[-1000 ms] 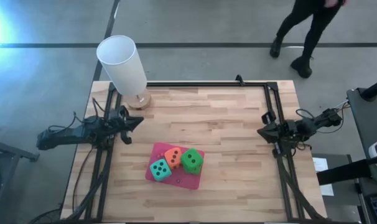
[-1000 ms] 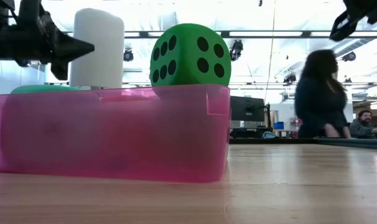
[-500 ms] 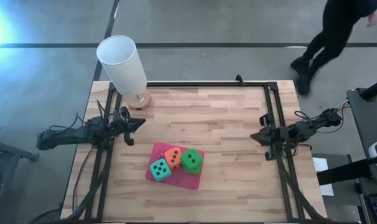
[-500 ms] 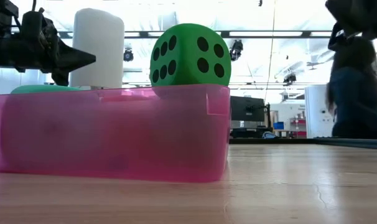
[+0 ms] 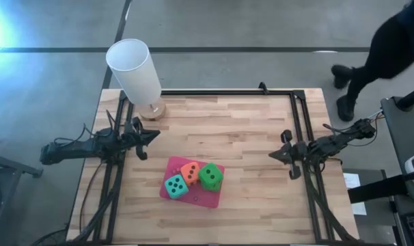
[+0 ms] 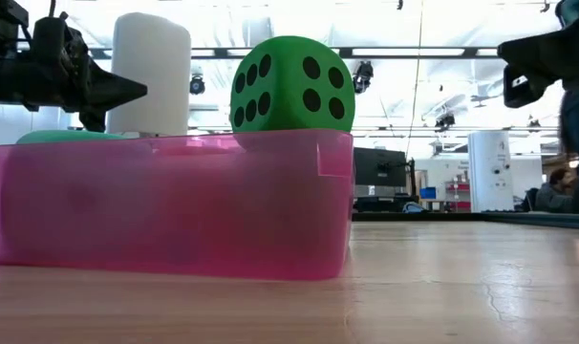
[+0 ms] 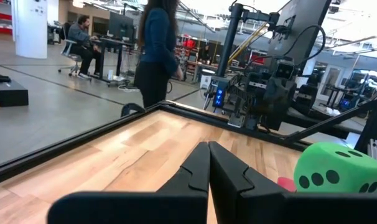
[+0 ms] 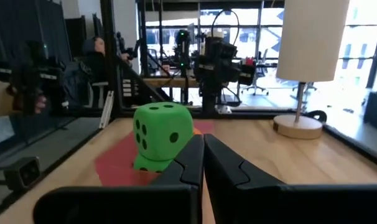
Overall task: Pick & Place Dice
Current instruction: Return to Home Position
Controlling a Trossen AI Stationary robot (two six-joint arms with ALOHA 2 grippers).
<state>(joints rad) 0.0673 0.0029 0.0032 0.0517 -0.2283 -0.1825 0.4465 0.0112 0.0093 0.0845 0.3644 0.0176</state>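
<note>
1. You are seeing one teal die (image 5: 175,185), one orange die (image 5: 190,173) and two green dice (image 5: 210,176), one stacked on the other, four in all. They are sitting together in the single pink bin (image 5: 207,200), toward the table (image 5: 248,123) edge opposite the lamp (image 5: 134,68).
2. Your left gripper (image 5: 152,134) is hovering at the table's left side, near the one white lamp. Its fingers are pressing together on nothing.
3. Your right gripper (image 5: 274,154) is hanging at the right side, fingers likewise meeting, empty.
4. One person (image 5: 384,55) is showing beyond the far right corner.

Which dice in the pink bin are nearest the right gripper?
The green dice, at the bin end toward the right gripper; the orange die sits mid-bin, the teal die at the far end.
</note>
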